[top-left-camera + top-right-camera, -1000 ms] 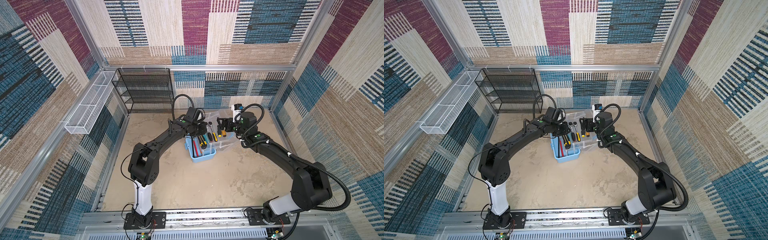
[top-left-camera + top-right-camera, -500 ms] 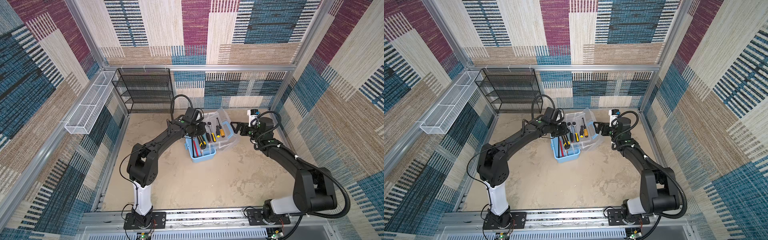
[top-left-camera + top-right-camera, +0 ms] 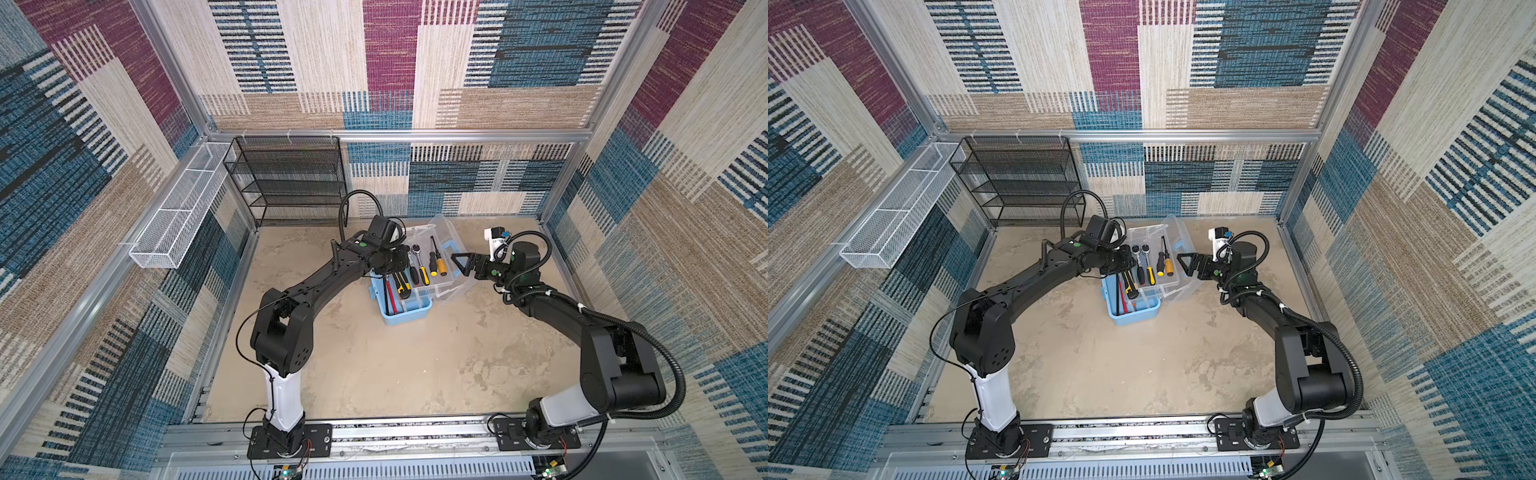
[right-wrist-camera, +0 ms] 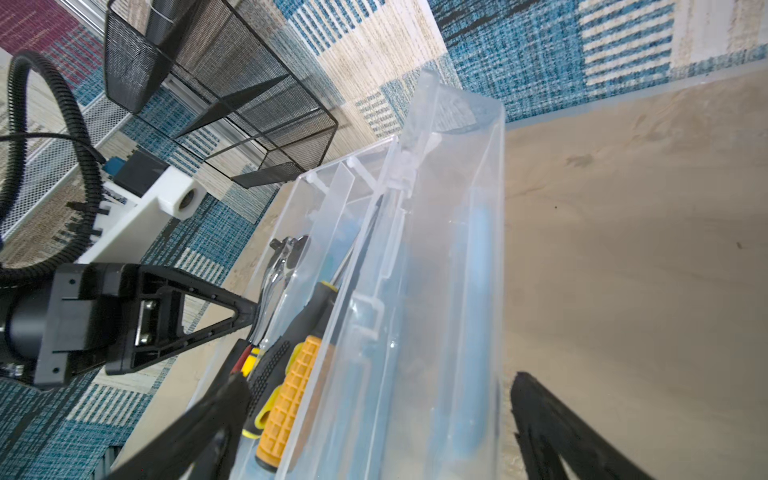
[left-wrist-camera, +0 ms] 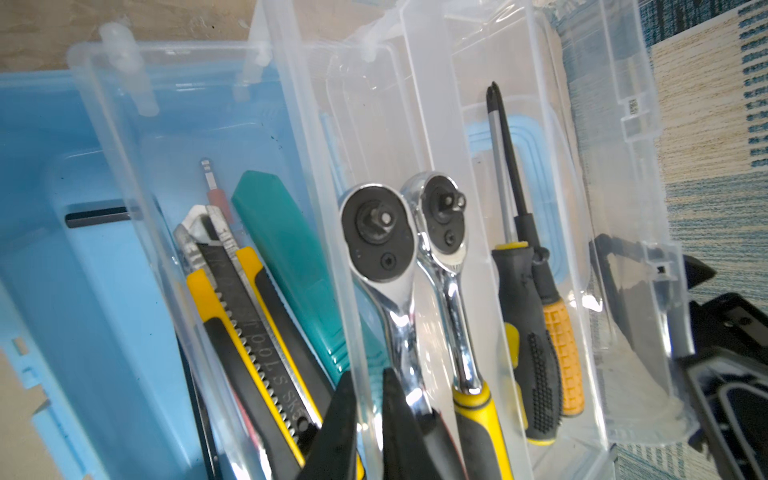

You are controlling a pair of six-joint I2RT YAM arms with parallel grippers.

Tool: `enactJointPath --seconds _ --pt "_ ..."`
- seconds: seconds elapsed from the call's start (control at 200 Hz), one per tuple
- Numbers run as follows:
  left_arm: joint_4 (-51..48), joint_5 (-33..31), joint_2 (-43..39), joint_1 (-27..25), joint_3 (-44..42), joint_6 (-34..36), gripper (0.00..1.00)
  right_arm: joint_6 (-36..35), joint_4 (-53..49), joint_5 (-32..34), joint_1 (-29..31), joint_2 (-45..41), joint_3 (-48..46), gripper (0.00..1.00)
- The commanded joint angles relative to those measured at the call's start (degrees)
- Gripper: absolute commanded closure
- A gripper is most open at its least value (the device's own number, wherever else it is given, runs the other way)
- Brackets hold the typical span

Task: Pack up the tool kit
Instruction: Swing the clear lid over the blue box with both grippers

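Your toolbox [image 3: 405, 313] sits mid-table [image 3: 374, 374] near the back edge, lid [image 3: 451, 226] open. The tray [image 5: 436, 104] lies askew over it, loaded with knives [image 5: 249, 324], ratchets [image 5: 378, 232] and screwdrivers [image 5: 536, 332]. Seating the tray and closing the lid look left to do. Left claw [image 5: 369, 374] pinches a tray wall; right claw [image 4: 380, 377] gapes wide around the lid

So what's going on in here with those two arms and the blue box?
Two robot arms are packing a light-blue toolbox. The left gripper is shut on a wall of the clear tray. The tray carries two ratchets, two screwdrivers and a utility knife, and sits over the blue base. The right gripper is open at the raised clear lid, gripping nothing.
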Motion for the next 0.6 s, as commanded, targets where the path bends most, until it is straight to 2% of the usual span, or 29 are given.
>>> enactJointPath --seconds 0.0,0.17,0.321,0.446,0.596 --pt "-6.0 -1.9 0.1 0.1 -0.6 1.4 0.85 2.8 4.4 -3.7 0.0 0.4 0.0 0.03" --pt "-6.0 -1.9 -0.6 0.1 -0.9 1.3 0.85 5.7 5.5 -6.8 0.6 0.8 0.2 0.09" --pt "-5.7 -2.1 -1.4 0.2 -1.6 1.6 0.85 6.6 5.7 -6.6 4.0 1.4 1.4 0.12" --pt "-6.0 -1.8 -2.4 0.4 -2.6 1.7 0.84 6.7 4.9 -3.5 7.5 2.2 3.3 0.13" --pt "-6.4 -2.3 -5.2 0.8 -5.3 1.7 0.81 7.4 3.9 -1.0 9.1 2.1 5.3 0.14"
